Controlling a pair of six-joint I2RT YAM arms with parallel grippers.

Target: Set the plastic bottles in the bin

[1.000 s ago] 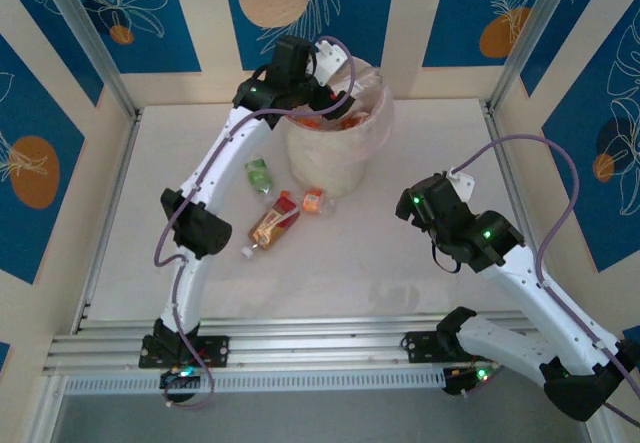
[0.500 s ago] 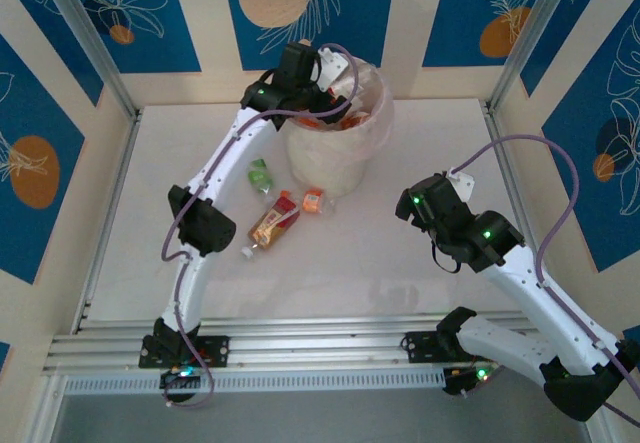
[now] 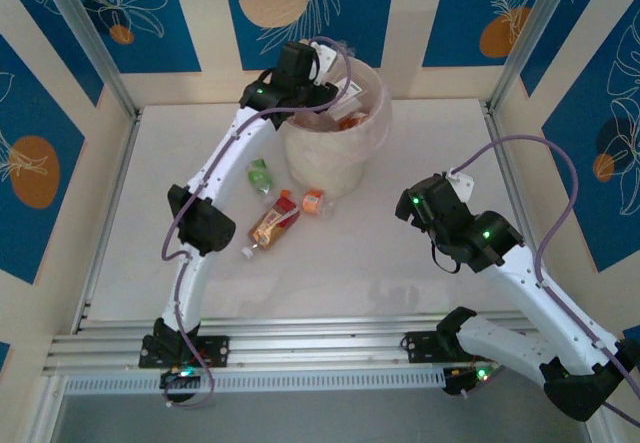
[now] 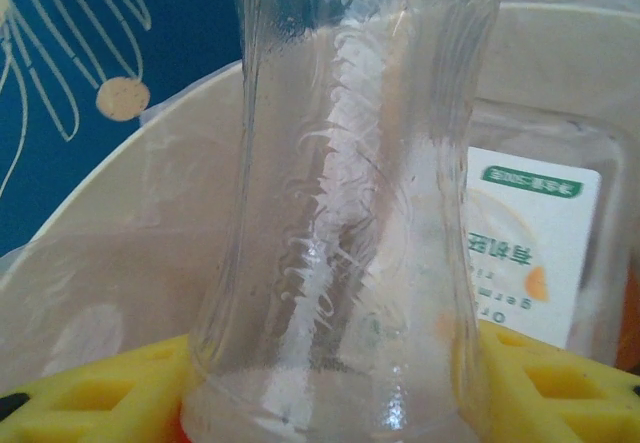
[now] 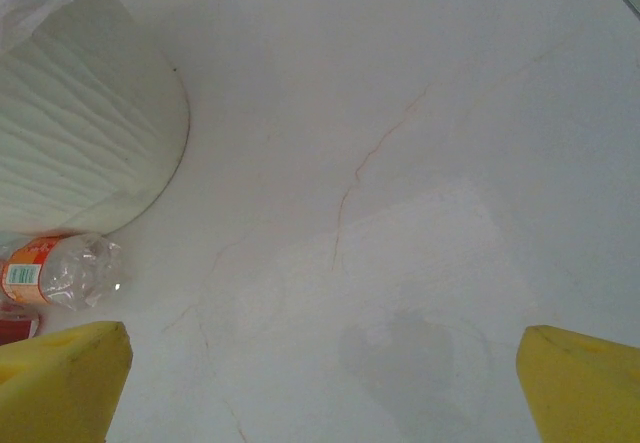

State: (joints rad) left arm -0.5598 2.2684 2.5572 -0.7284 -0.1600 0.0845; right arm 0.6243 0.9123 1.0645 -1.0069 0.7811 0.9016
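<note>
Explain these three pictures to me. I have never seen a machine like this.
This is a robot: two white arms bolted to the near edge of a table, each ending in a two-fingered hand. The wide picture looks down from above and behind. The other two come from small cameras on the wrists, so the yellow blocks at the bottom are that hand's own fingers. The left hand is over the cream bin, and a clear bottle looks clamped between its fingers. The right hand hangs open above the table, holding nothing. At least three bottles lie beside the bin: a green-labelled bottle, a bronze bottle and a small orange bottle.
</note>
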